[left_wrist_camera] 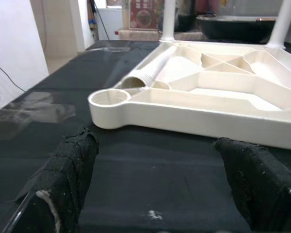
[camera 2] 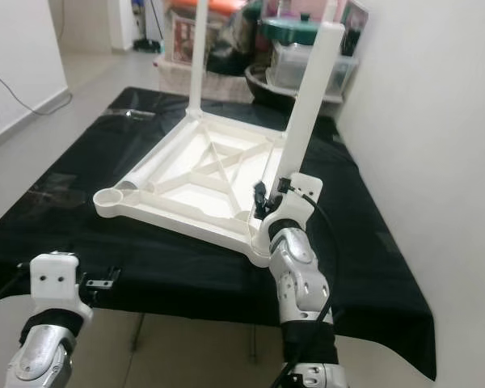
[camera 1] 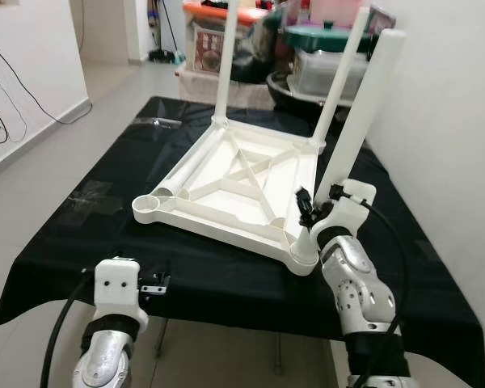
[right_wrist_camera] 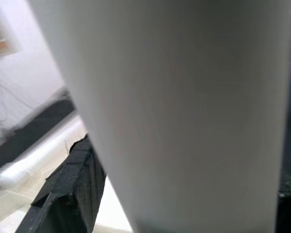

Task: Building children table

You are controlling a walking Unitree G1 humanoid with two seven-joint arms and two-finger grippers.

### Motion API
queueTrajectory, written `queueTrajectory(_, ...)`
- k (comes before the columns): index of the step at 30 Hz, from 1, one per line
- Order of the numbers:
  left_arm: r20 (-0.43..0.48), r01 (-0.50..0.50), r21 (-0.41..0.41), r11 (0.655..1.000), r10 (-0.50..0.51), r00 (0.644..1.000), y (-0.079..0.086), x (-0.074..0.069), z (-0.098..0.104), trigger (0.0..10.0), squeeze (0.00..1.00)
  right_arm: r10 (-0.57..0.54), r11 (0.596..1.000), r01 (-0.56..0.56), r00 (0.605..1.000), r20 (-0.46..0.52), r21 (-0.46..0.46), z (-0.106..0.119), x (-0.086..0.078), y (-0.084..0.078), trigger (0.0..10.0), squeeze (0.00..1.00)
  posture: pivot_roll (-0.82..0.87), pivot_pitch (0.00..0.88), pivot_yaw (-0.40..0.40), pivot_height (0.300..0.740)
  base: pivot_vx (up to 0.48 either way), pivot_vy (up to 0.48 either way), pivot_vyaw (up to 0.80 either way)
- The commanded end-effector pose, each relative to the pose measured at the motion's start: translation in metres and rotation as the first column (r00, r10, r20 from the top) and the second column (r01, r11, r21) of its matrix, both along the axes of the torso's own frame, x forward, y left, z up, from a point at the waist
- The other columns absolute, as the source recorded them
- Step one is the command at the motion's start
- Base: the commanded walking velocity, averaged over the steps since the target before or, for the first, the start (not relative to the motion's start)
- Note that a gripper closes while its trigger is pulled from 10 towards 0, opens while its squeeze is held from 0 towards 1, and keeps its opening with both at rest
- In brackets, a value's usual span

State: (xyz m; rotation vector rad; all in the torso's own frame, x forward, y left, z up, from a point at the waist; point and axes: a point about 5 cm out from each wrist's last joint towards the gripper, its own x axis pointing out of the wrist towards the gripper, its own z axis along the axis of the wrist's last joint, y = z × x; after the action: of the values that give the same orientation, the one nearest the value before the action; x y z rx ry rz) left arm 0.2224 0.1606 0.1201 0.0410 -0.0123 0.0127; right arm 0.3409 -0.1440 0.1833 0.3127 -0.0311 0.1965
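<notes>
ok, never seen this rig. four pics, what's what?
It is a humanoid robot with two silver arms. The two wide pictures come from its head camera; the two close ones from its wrists. On a black-covered table lies a white tabletop, upside down, with two legs standing at its far corners. The right pincer holds a third leg at the near right corner. A fourth leg lies loose in the tabletop. The left pincer hovers open near the empty corner socket.

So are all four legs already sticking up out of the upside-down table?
No: the near-left corner socket is empty, and the last leg lies flat inside the tabletop.
</notes>
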Motion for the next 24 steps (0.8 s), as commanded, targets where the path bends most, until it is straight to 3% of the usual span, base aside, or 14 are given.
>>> queueTrajectory(1, -0.01, -0.004, -0.011, 1.0, 0.004, 1.0, -0.001, 0.001, -0.003, 10.0, 0.0, 0.247, 0.969, -0.246, 0.965, 0.084, -0.026, 0.017, 0.0, 0.014, 10.0, 0.0, 0.21, 0.0, -0.124, 0.74, 0.0, 0.0, 0.0)
queueTrajectory(2, -0.01, -0.004, -0.011, 1.0, 0.004, 1.0, -0.002, 0.001, -0.004, 10.0, 0.0, 0.392, 0.919, -0.385, 0.912, 0.118, -0.081, 0.021, -0.007, 0.019, 10.0, 0.0, 0.21, 0.0, -0.125, 0.74, 0.0, 0.0, 0.0)
queueTrajectory(3, -0.01, -0.004, -0.011, 1.0, 0.004, 1.0, -0.002, 0.001, -0.004, 10.0, 0.0, 0.392, 0.919, -0.385, 0.912, 0.118, -0.081, 0.021, -0.007, 0.019, 10.0, 0.0, 0.21, 0.0, -0.125, 0.74, 0.0, 0.0, 0.0)
queueTrajectory(5, -0.007, -0.003, -0.011, 1.0, 0.003, 1.0, -0.003, 0.0, -0.004, 10.0, 0.0, 0.58, 0.812, -0.562, 0.807, 0.111, -0.157, 0.017, -0.017, 0.028, 10.0, 0.0, 0.21, 0.0, -0.129, 0.74, 0.0, 0.0, 0.0)
queueTrajectory(6, -0.007, -0.003, -0.011, 1.0, 0.003, 1.0, -0.003, 0.0, -0.004, 10.0, 0.0, 0.58, 0.812, -0.562, 0.807, 0.111, -0.157, 0.017, -0.017, 0.028, 10.0, 0.0, 0.21, 0.0, -0.129, 0.74, 0.0, 0.0, 0.0)
queueTrajectory(7, -0.005, -0.006, -0.014, 1.0, 0.006, 1.0, -0.003, 0.002, -0.003, 10.0, 0.0, 0.698, 0.709, -0.672, 0.711, 0.08, -0.216, 0.007, -0.027, 0.037, 9.7, 0.0, 0.22, 0.0, -0.131, 0.74, 0.0, 0.0, 0.0)
queueTrajectory(8, -0.004, -0.012, -0.016, 1.0, 0.012, 1.0, -0.002, 0.002, -0.003, 10.0, 0.0, 0.748, 0.656, -0.724, 0.661, 0.058, -0.212, 0.002, -0.031, 0.044, 4.5, 0.0, 0.23, 0.0, -0.136, 0.74, 0.0, 0.0, 0.0)
queueTrajectory(13, -0.003, -0.021, -0.017, 1.0, 0.021, 1.0, -0.001, 0.001, -0.003, 10.0, 0.0, 0.801, 0.589, -0.779, 0.598, 0.025, -0.214, -0.009, -0.039, 0.062, 5.0, 0.0, 0.24, 0.0, -0.152, 0.74, 0.0, 0.0, 0.0)
queueTrajectory(16, -0.003, -0.028, -0.017, 0.999, 0.028, 1.0, 0.0, 0.001, -0.004, 10.0, 0.0, 0.783, 0.61, -0.764, 0.622, 0.012, -0.211, -0.015, -0.037, 0.07, 4.9, 0.0, 0.24, 0.0, -0.153, 0.74, 0.0, 0.0, 0.0)
queueTrajectory(17, -0.003, -0.028, -0.019, 0.999, 0.028, 1.0, 0.001, 0.001, -0.003, 10.0, 0.0, 0.68, 0.723, -0.668, 0.733, 0.01, -0.175, -0.019, -0.025, 0.073, 0.0, 0.0, 0.24, 0.0, -0.15, 0.74, 0.0, 0.0, 0.0)
queueTrajectory(18, -0.003, -0.028, -0.019, 0.999, 0.028, 1.0, 0.001, 0.001, -0.003, 10.0, 0.0, 0.68, 0.723, -0.668, 0.733, 0.01, -0.175, -0.019, -0.025, 0.073, 0.0, 0.0, 0.24, 0.0, -0.15, 0.74, 0.0, 0.0, 0.0)
queueTrajectory(20, -0.006, -0.02, -0.016, 1.0, 0.02, 1.0, -0.001, 0.0, -0.004, 10.0, 0.0, 0.573, 0.811, -0.568, 0.819, -0.005, -0.142, -0.024, -0.016, 0.071, 0.0, 0.0, 0.23, 0.0, -0.142, 0.74, 0.0, 0.0, 0.0)
queueTrajectory(22, -0.006, -0.02, -0.016, 1.0, 0.02, 1.0, -0.001, 0.0, -0.004, 10.0, 0.0, 0.573, 0.811, -0.568, 0.819, -0.005, -0.142, -0.024, -0.016, 0.071, 0.0, 0.0, 0.23, 0.0, -0.142, 0.74, 0.0, 0.0, 0.0)
queueTrajectory(24, -0.008, -0.02, -0.014, 1.0, 0.02, 1.0, -0.001, 0.0, -0.004, 10.0, 0.0, 0.165, 0.971, -0.192, 0.97, -0.178, -0.145, -0.047, 0.004, 0.037, 0.0, 0.0, 0.23, 0.0, -0.139, 0.74, 0.0, 0.0, 0.0)
